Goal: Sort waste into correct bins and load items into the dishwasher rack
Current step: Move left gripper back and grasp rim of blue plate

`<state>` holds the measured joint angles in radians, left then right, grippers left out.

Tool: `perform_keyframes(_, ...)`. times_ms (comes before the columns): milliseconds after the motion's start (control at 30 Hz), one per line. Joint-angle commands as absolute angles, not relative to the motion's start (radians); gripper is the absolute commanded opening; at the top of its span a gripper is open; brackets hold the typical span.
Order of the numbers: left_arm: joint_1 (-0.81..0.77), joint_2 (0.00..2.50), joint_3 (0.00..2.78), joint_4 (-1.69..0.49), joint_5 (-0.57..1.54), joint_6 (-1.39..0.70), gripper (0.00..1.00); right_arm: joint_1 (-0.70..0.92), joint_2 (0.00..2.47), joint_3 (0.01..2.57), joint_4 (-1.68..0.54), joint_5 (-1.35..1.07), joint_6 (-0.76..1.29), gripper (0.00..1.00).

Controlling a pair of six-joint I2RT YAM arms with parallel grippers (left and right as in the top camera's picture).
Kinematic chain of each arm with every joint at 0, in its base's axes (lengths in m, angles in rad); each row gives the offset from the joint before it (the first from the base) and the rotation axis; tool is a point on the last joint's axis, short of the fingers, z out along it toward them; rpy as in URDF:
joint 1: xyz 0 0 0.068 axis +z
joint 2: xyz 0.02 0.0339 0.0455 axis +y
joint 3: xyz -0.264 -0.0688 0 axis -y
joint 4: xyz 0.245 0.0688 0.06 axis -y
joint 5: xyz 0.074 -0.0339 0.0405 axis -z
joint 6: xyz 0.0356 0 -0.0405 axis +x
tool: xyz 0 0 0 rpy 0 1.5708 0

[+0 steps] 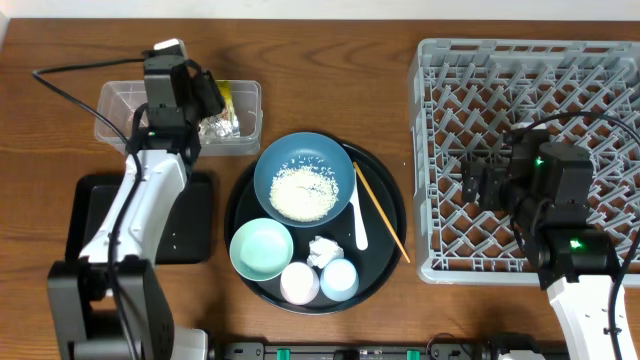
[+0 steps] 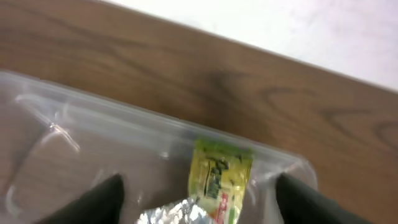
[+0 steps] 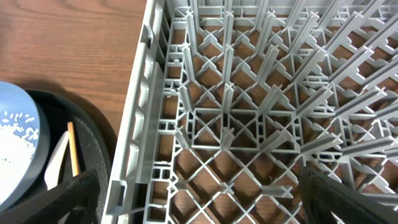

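Observation:
My left gripper (image 1: 208, 95) is open and empty over the clear tub (image 1: 115, 100) at the back left. In the tub lie the yellow-green packet (image 1: 228, 98) and the crumpled silver wrapper (image 1: 220, 125). In the left wrist view both lie between my spread fingers (image 2: 199, 182): packet (image 2: 221, 177), wrapper (image 2: 177, 214). The dark-blue bowl (image 1: 303, 160) holds rice (image 1: 302, 190). Beside it are the mint bowl (image 1: 262, 249), pink cup (image 1: 299, 283), light-blue cup (image 1: 339, 278), tissue (image 1: 323, 250), spoon (image 1: 359, 225) and chopsticks (image 1: 380, 212). My right gripper (image 1: 478, 180) is open and empty above the grey rack (image 1: 600, 80).
The bowls, cups, tissue, spoon and chopsticks sit on a large round black tray (image 1: 390, 235). The shallow black rectangular tray (image 1: 195, 225) lies at the front left, partly under my left arm. The right wrist view shows the rack's left wall (image 3: 140, 118) next to the round tray (image 3: 99, 149).

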<state>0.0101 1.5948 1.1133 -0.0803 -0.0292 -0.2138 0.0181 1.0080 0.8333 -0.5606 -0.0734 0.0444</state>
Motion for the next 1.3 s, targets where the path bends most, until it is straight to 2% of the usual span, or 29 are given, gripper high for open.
perform_keyframes(0, -0.019, 1.523, 1.132, -0.167, -0.031, -0.208, 0.90, 0.027, 1.008, 0.852, -0.560, -0.083, 0.047, 0.99)
perform_keyframes(67, -0.060, 1.495, 1.132, -0.236, -0.031, -0.172, 0.99, 0.027, 1.008, 0.852, -0.558, -0.083, 0.048, 0.99)
perform_keyframes(333, -0.350, 1.467, 1.214, -0.427, -0.038, -0.150, 0.98, 0.027, 1.008, 0.852, -0.543, -0.083, 0.048, 0.99)
perform_keyframes(667, -0.614, 1.630, 1.239, -0.456, -0.034, -0.145, 0.98, 0.027, 1.008, 0.852, -0.543, -0.087, 0.100, 0.99)
perform_keyframes(833, -0.672, 1.724, 1.238, -0.475, -0.035, -0.135, 0.98, 0.027, 1.008, 0.852, -0.559, -0.087, 0.101, 0.99)
perform_keyframes(1133, -0.681, 1.728, 1.219, -0.492, -0.034, -0.136, 1.00, 0.027, 1.008, 0.852, -0.598, -0.086, 0.101, 0.99)
perform_keyframes(1267, -0.693, 1.733, 1.181, -0.493, -0.033, -0.160, 0.95, 0.027, 1.008, 0.852, -0.598, -0.086, 0.101, 0.99)
